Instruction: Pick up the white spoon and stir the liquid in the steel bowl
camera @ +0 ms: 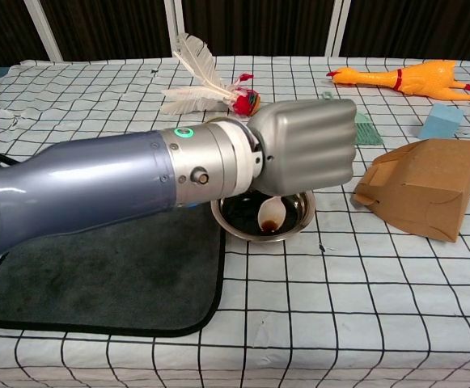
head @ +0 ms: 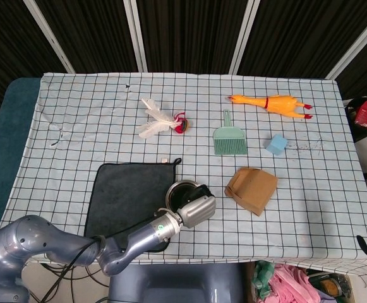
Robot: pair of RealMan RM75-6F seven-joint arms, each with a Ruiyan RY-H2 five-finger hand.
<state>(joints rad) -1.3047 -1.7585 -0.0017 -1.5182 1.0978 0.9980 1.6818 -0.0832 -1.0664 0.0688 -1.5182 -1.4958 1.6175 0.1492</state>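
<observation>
White spoon [camera: 269, 214], bowl end dipped into dark liquid in the steel bowl [camera: 297, 217], directly beneath the left hand [camera: 303, 147]; its handle rises into the closed fist, so the long axis appears to run steeply from the hand down to the liquid, though the handle itself is hidden. The left hand is clenched around the spoon, hovering just above the bowl's near rim; judged mid-stir. The stirring turns on keeping the spoon tip below the hand and inside the rim. The right hand is only partly in view, at the right edge. Left of the hand, touching the bowl, a dark mat [head: 127, 192]; right of it, a brown paper box [camera: 419, 187]; beyond it on the checked tabletop [head: 309, 202], a feather toy [camera: 208, 91], a green dustpan [head: 228, 136], a rubber chicken [camera: 407, 79], a blue block [camera: 442, 121]
</observation>
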